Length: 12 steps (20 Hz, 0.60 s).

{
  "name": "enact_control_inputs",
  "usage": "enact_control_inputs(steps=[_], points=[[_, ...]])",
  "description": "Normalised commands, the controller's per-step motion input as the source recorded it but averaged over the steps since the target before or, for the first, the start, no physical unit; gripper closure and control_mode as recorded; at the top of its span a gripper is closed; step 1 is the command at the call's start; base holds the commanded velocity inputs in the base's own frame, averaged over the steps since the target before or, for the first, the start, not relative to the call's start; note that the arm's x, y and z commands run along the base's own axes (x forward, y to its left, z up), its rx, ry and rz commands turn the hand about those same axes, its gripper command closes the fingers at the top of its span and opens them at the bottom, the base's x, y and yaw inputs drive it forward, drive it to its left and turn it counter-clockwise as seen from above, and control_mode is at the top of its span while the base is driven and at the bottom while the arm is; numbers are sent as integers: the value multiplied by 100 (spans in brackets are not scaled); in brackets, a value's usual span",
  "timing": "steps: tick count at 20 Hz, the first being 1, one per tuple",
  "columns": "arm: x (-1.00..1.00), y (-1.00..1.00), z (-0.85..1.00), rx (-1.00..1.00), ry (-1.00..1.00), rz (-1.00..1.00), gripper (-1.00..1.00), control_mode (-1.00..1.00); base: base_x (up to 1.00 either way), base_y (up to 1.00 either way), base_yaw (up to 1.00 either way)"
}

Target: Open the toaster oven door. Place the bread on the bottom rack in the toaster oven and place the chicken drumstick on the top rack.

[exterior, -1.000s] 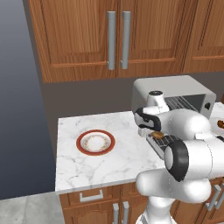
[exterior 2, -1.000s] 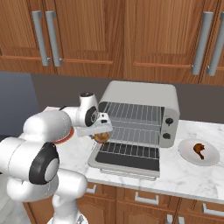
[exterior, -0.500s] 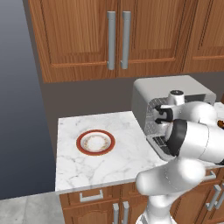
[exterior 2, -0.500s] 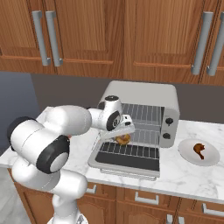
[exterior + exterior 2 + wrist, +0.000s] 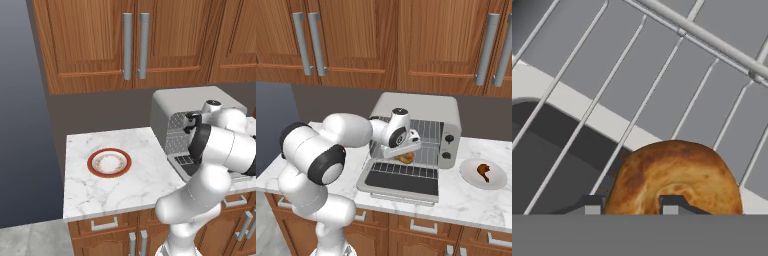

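The toaster oven (image 5: 417,107) stands on the counter with its door (image 5: 401,181) folded down flat. My gripper (image 5: 406,151) reaches into the oven mouth and is shut on the bread (image 5: 405,159), a golden-brown bagel. In the hand view the bread (image 5: 674,177) sits between my fingertips (image 5: 592,205), just above the wires of the bottom rack (image 5: 637,100). The top rack (image 5: 430,131) runs across the cavity above my hand. The chicken drumstick (image 5: 484,171) lies on a white plate (image 5: 496,181) to the right of the oven. In the left base view my arm hides the gripper in front of the toaster oven (image 5: 185,100).
A red-rimmed plate (image 5: 109,163) sits on the marble counter (image 5: 85,192) left of the oven. Wooden wall cabinets (image 5: 406,40) hang above. The open door juts out to the counter's front edge.
My arm has swung right from beside the oven's left side, carrying the bread into the oven opening over the lowered door. The grip has not changed.
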Motion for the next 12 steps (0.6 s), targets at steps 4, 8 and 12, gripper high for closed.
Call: enact_control_inputs(steps=[4, 8, 12], points=[[0, -19, -26, 6, 0, 8, 100, -100, 0, 0, 0], [0, -9, -18, 9, 0, 6, 100, -100, 0, 0, 0], [0, -7, -3, 6, 0, 5, -100, -100, 0, 0, 0]])
